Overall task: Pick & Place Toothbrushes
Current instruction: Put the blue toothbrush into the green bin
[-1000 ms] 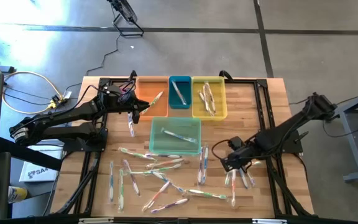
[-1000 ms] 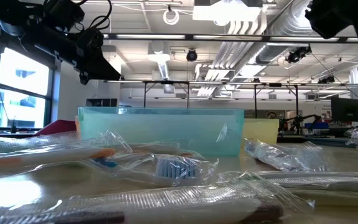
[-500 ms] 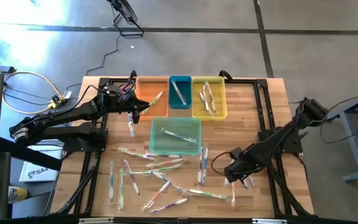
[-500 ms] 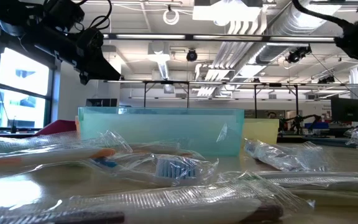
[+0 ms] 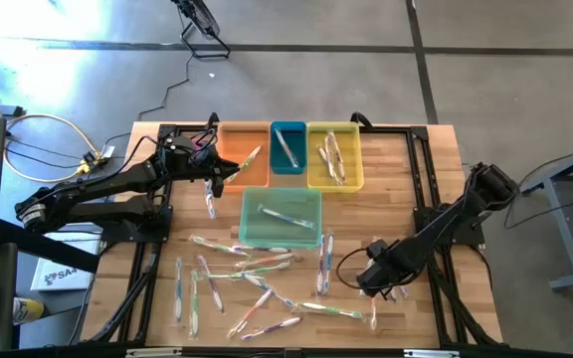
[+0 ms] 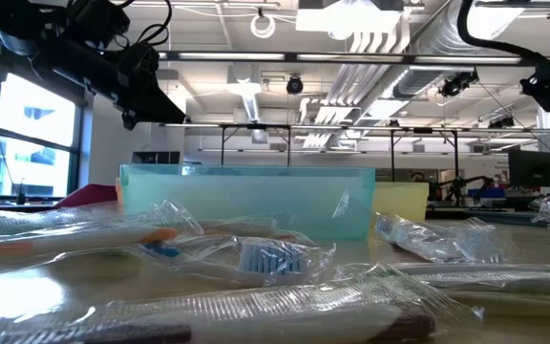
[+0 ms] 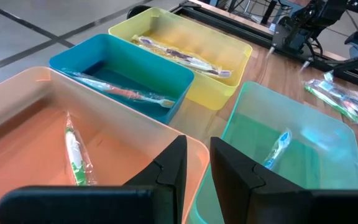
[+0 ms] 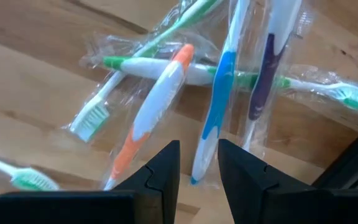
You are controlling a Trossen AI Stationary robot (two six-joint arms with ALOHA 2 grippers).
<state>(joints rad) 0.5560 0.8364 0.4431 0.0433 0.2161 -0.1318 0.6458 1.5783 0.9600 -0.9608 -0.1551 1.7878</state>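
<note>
right claw (image 5: 378, 281) has moved nearer the toothbrushes (image 8: 219, 106) beside the green bin (image 5: 280, 219), fingers slightly parted, empty, lining up a pick.

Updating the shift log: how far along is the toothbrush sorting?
Early. A few toothbrushes lie in the orange bin, blue bin, yellow bin and green bin. The right gripper hovers over loose toothbrushes; nothing is held. Most toothbrushes remain scattered on the table.

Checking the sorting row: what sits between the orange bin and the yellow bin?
The blue bin sits between the orange bin and the yellow bin, one toothbrush inside; the high view shows it.
</note>
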